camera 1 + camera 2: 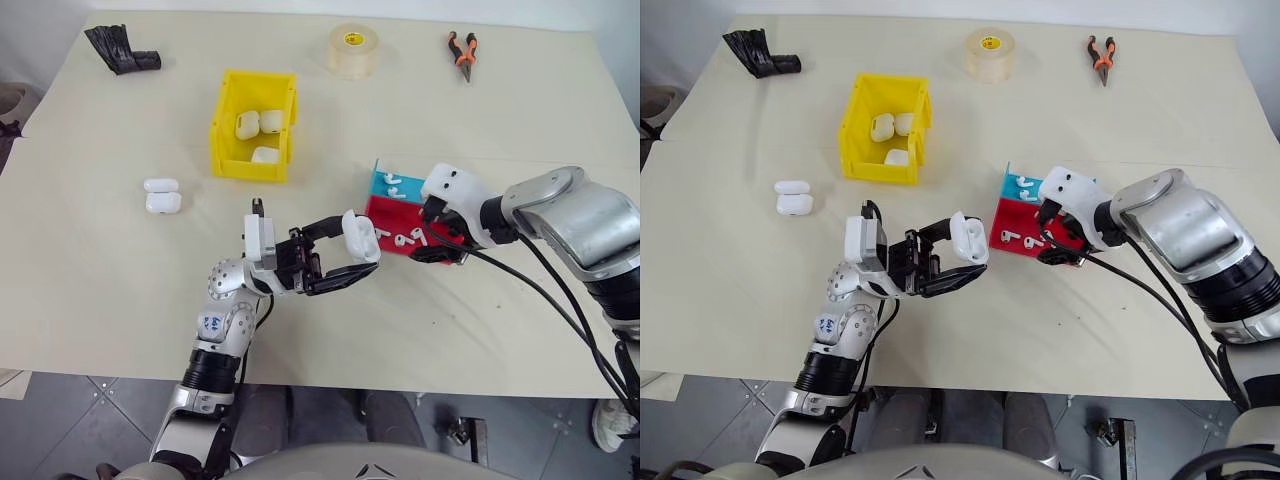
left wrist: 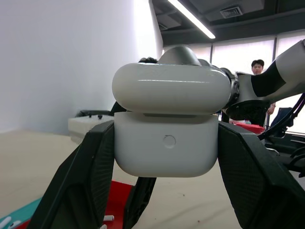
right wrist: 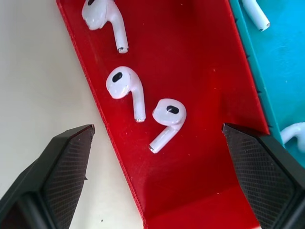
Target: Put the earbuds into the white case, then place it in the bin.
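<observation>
- Closest to the camera, the left gripper (image 1: 350,262) pinches a white case (image 1: 361,236) between its two black fingers. The case lid is open.
- That left arm reaches up from the near edge of the table, and its claw points to the right, toward the trays.
- Farther left on the table (image 1: 100,260), one more white case lies with its lid open.
- Behind it stands the yellow bin (image 1: 222,130) with three white cases inside.
- To the right, the right gripper (image 3: 157,191) hangs over the red tray (image 3: 200,157) with its fingers spread wide. Three earbuds (image 3: 167,119) lie in the tray just ahead of the fingers, not touched.
- A blue tray (image 1: 382,183) with more earbuds sits right against the red one.
- The right arm bends in from the right side and points down.
- At the far edge of the table lie a black thing (image 1: 120,50), a roll of tape (image 1: 353,50) and orange pliers (image 1: 461,50).
</observation>
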